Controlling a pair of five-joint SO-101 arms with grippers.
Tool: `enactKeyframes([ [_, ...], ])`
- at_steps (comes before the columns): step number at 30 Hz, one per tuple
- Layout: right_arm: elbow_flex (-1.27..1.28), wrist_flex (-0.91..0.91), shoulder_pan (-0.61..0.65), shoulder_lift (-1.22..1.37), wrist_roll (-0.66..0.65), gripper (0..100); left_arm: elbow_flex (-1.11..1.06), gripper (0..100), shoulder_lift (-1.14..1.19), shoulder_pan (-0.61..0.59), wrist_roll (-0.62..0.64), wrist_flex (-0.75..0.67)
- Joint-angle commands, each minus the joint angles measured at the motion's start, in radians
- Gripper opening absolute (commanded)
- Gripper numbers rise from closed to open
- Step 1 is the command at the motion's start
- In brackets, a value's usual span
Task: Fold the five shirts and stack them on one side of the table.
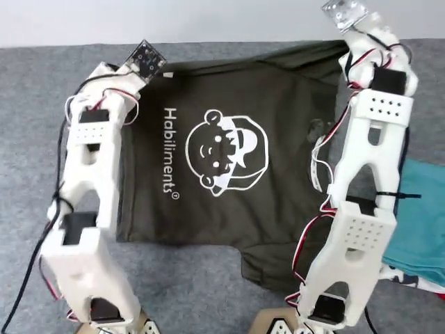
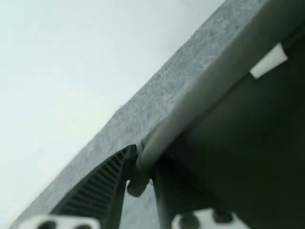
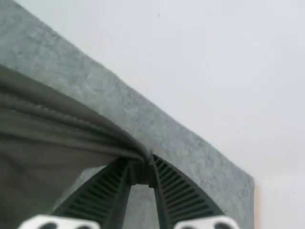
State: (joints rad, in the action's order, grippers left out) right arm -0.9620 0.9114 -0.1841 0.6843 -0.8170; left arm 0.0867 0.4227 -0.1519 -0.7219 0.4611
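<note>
Arm bases: two white plastic arms, the left arm (image 1: pixel 90 174) and the right arm (image 1: pixel 368 174), rise from the near edge; the frame cuts off their feet.
Desk: a grey felt-covered desk (image 1: pixel 181 285), with bare felt in front of the shirt and a strip showing on either side.
Side cloths: a teal cloth (image 1: pixel 424 216) lies at the right edge, partly behind the right arm and cut off by the frame. A scrap of white cloth with dark patches, and a bit of red beside it, shows at its near edge; what it belongs to cannot be told.
Shirt: a dark olive-green cotton T-shirt (image 1: pixel 278 125) lies spread between the two arms with its printed side up. One sleeve sticks out toward the near right.
Print: a white cartoon face with a line of lettering (image 1: pixel 229 160), turned sideways on the chest.
Covered parts: both arms overlap the shirt's side edges. From above, the wrist boards hide the jaws.
Left jaws: closed on the shirt's pale hem edge (image 2: pixel 157 138) at the far left corner, black ribbed pads pressed together on it. A small white label (image 2: pixel 269 59) sits farther along the same hem.
Right jaws: closed on a bunched fold of the shirt (image 3: pixel 47 143) at the far right corner, with the cloth drawn into ridges that run toward them.
Far edge: the felt ends just past both jaws.
Beyond: a pale plain surface (image 1: pixel 208 21); whether it is wall or floor cannot be told.
</note>
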Motion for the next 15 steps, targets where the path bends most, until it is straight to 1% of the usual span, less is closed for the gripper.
enactKeyframes([
  [1, -0.014, -0.084, -0.004, -0.008, 0.002, 1.1, 0.209, 1, 0.075, 0.000, -0.002, 0.071],
  [6, -0.014, -0.154, 0.001, -0.005, 0.002, 1.1, 0.412, 1, 0.184, 0.009, -0.002, 0.189],
  [9, -0.014, -0.140, 0.010, -0.005, 0.002, 1.1, 0.486, 1, 0.216, 0.011, -0.002, 0.278],
  [11, -0.014, -0.087, 0.019, -0.007, -0.012, 1.1, 0.519, 1, 0.224, 0.011, -0.002, 0.350],
  [15, -0.015, 0.104, 0.031, -0.010, -0.069, 1.1, 0.572, 1, 0.224, 0.005, -0.006, 0.529],
])
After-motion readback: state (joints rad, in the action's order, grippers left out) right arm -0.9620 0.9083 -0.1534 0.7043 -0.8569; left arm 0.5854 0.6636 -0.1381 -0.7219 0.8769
